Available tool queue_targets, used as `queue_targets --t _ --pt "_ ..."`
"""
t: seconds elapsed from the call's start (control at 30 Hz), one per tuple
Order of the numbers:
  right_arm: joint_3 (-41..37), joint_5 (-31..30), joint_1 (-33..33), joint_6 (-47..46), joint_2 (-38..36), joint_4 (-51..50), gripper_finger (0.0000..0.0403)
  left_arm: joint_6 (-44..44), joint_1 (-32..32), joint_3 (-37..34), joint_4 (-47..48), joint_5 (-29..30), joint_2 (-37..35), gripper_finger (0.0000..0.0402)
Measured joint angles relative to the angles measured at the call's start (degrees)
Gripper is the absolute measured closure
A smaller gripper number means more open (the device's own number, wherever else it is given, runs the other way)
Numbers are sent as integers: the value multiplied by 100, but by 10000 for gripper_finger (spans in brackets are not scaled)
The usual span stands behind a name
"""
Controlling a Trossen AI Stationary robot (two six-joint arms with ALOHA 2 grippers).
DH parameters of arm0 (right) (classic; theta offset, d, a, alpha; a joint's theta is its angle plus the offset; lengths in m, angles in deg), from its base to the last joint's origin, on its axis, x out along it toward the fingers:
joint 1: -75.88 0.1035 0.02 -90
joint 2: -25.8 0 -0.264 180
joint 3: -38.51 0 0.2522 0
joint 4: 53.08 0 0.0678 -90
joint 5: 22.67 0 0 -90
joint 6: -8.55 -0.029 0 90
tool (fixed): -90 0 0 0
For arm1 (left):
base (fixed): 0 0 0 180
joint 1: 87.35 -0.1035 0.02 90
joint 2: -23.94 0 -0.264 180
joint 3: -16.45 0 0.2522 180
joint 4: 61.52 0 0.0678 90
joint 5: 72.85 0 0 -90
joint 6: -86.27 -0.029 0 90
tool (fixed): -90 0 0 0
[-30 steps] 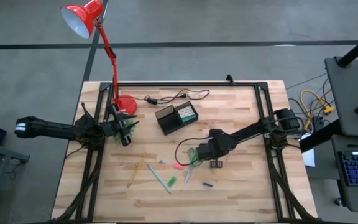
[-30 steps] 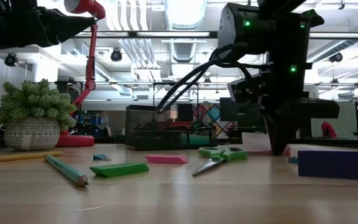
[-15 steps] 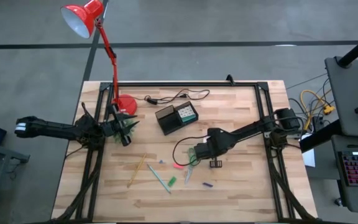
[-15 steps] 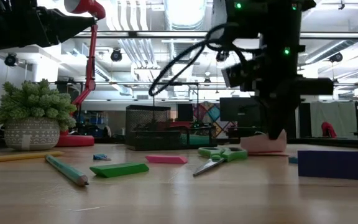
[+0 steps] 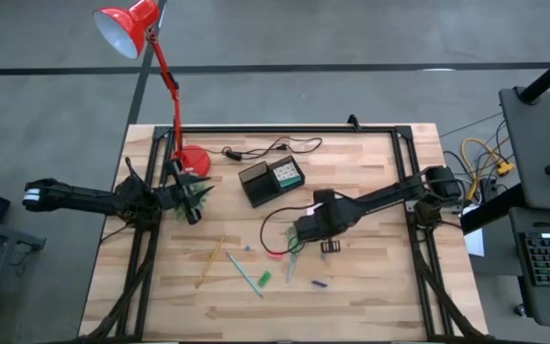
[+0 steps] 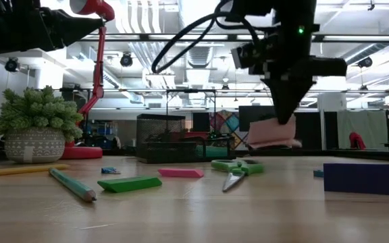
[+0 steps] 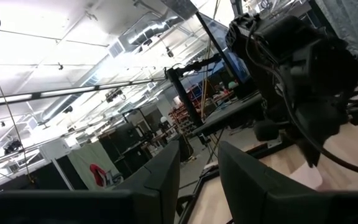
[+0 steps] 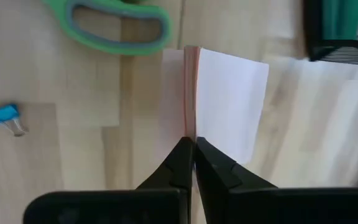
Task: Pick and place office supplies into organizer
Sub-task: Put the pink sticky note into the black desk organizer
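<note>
Above mid-table, right gripper [image 6: 286,121] was clamped on the pink sticky-note pad [image 6: 271,132] by one edge, lifted clear of scissors [image 6: 238,167] for carrying to organizer [image 5: 271,181]; left gripper [image 5: 191,196] parked, fingers apart.

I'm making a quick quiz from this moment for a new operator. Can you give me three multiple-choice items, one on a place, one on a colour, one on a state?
1. Where is the pink sticky-note pad?
A. In the organizer
B. Lifted clear of the table
C. Flat under the lamp

2. What colour are the scissors' handles?
A. Green
B. Red
C. Black

3. How is the right gripper?
A. Wide open over the pencil
B. Shut on nothing
C. Shut on the pad

Answers: 1 B, the low view shows the pad hanging above the table with a gap beneath. 2 A, the handles show green in the low and right wrist views. 3 C, the right wrist view shows the fingers pinching the pad's edge.
</note>
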Motion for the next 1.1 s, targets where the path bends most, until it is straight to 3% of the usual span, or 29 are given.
queue_targets --t 0.33,0.6,0.73,0.93,1.1 --pt "398 -351 -58 801 -7 -160 395 0 -1 0 2 0 0 306" --pt "451 -996 -578 1984 -187 64 394 0 -1 -2 0 0 0 306" --pt "451 -888 -1027 2662 -248 578 394 0 -1 -2 0 0 0 306" --pt "449 -42 -1642 3757 -254 1465 394 1 -1 -2 2 0 0 306" --pt "447 57 -2024 4234 -254 1619 394 1 -1 -2 2 0 0 306"
